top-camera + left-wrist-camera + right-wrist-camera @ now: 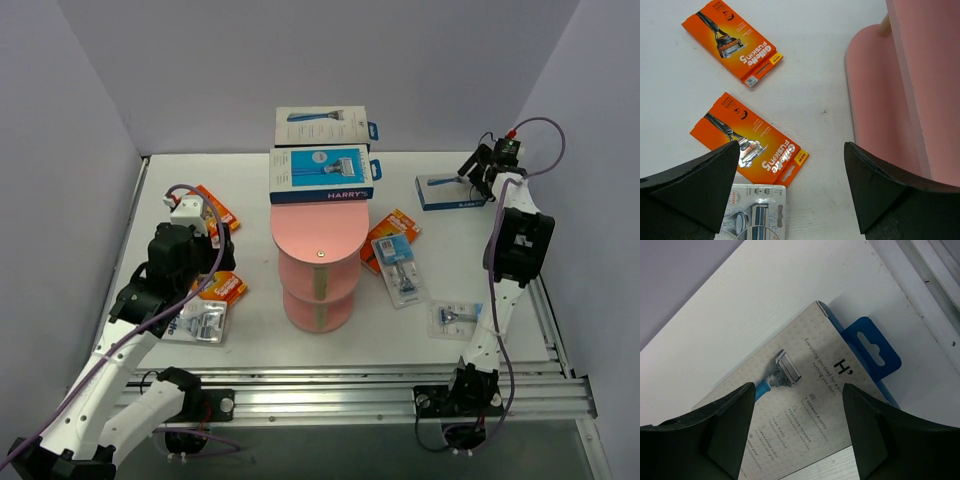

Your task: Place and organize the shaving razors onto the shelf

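Two razor boxes (322, 172) already rest on the shelf's (320, 235) top tier. One more razor box (805, 415) lies flat on the table (250, 175) at the far right, well apart from the shelf. The right gripper (797, 387) hovers over it, jaws partly open and holding nothing. The left gripper (791, 145) is wide open and empty above orange razor cards (760, 137). The box looks light, stiff and smooth, probably best pinched across its short width by the long edges. Its long axis runs left to right, with the blue hang tab (872, 347) toward the table's right edge.
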You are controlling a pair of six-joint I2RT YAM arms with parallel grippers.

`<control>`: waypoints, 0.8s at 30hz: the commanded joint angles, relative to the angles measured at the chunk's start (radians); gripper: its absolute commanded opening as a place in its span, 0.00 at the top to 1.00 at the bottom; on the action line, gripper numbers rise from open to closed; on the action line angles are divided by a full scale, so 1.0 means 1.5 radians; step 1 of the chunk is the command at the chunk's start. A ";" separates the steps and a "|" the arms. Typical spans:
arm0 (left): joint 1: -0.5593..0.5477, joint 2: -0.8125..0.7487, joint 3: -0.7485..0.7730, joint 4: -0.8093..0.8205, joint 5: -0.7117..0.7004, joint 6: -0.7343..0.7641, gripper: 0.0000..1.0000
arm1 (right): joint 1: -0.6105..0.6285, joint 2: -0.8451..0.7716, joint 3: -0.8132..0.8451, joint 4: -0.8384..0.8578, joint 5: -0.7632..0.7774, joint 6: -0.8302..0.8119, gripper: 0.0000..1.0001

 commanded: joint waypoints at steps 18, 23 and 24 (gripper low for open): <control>0.008 0.020 0.017 0.011 0.004 0.011 0.06 | -0.029 0.018 0.025 0.007 0.051 -0.070 0.36; 0.012 0.021 0.017 0.011 0.005 0.011 0.06 | -0.030 0.018 -0.004 0.019 0.031 -0.065 0.43; 0.012 0.021 0.017 0.012 0.005 0.011 0.06 | -0.029 0.016 -0.018 0.022 0.028 -0.064 0.44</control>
